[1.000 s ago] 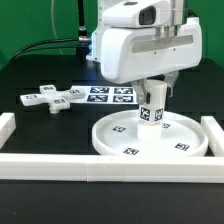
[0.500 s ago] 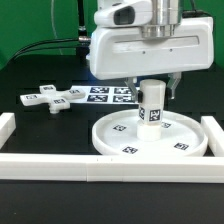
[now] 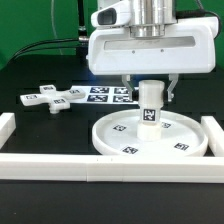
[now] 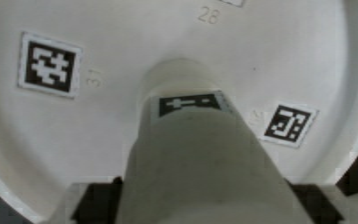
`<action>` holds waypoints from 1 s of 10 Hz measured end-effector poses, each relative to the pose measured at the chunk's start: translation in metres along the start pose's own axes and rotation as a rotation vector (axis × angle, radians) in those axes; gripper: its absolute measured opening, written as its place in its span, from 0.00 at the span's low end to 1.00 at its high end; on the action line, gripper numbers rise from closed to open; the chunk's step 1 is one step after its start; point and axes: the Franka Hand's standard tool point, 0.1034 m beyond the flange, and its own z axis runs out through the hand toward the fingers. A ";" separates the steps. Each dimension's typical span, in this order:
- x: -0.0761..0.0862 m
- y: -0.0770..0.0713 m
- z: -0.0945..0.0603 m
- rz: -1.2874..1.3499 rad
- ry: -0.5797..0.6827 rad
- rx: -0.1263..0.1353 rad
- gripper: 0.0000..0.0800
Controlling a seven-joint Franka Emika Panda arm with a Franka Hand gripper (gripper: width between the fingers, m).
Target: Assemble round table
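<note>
We've got the arm (image 3: 150, 14) pointing straight down, wrist vertical. End effector (image 3: 149, 94) is pinched onto the leg (image 3: 150, 112), squeezing it from both sides.

A black table (image 3: 40, 70) is seen beneath the pincer (image 3: 150, 93). Behind the pincer a green backdrop (image 3: 30, 20) is hung, crossed by black cables (image 3: 40, 45). The table is edged by white bars (image 3: 60, 165).

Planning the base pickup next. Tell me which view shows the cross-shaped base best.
The exterior view: the cross-shaped base lies whole on the table at that view's left, apart from the disc. The wrist view shows none of it, only the leg and disc.
</note>
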 end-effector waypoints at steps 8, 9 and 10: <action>-0.003 0.003 0.001 0.737 -0.078 0.007 0.52; -0.004 0.003 0.001 0.792 -0.085 0.010 0.52; -0.005 0.002 0.001 0.865 -0.091 0.010 0.52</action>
